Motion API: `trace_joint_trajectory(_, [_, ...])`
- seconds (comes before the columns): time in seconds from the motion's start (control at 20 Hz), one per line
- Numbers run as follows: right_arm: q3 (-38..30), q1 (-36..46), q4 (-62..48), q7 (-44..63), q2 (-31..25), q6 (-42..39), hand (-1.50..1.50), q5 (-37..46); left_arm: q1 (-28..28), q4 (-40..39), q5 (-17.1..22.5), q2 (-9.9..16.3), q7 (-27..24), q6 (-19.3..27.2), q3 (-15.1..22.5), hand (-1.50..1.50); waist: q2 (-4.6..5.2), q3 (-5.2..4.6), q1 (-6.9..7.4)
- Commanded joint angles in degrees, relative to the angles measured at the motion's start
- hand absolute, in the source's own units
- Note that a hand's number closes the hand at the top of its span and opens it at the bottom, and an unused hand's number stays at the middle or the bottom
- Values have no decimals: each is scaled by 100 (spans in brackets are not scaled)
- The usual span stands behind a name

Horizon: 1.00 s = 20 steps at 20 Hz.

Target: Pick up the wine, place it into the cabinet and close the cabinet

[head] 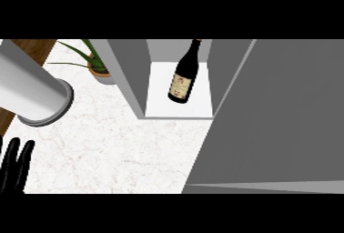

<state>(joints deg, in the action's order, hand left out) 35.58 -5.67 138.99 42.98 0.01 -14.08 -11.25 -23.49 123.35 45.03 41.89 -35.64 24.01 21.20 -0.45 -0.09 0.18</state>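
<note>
Your wine bottle [183, 75] already sits tilted on the white floor of the cabinet [128, 73], at the far middle of the desk [114, 150], so placing looks done and closing is the step in hand. The grey door [282, 118] stands open at the right (it fills that whole side). Your left hand [15, 166] rests at the near left edge, fingers straight and holding nothing; the right hand doesn't show. Next, you'd likely reach the door's free edge and swing it left.

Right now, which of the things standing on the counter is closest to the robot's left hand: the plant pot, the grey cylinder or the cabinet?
The grey cylinder, at the view's left just above the open left hand. The plant pot and the cabinet, with the wine bottle inside, sit farther away.
</note>
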Motion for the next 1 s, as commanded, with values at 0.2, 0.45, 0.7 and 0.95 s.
trace_joint_trajectory(0.2, [2017, 435, 521, 88, -2, 1390, 150, 1233, -185, -400, 279, 157, 31, -706, -633, -150, -9, -7, -41])
trace_joint_trajectory(0.45, [2190, 878, 202, -137, -10, 2003, 150, 1737, -500, 7, 562, 381, 133, -1025, -1117, -150, -27, -4, 31])
trace_joint_trajectory(0.7, [2400, 1684, -260, -150, -16, 2695, 150, 1969, -346, -378, 918, 494, 302, -1414, -1585, -150, -10, -14, 47])
trace_joint_trajectory(0.95, [1809, 2798, -715, -77, -32, 3309, 150, 1821, -4, -539, 945, 334, 549, -1503, -1323, -150, 43, -14, 74])
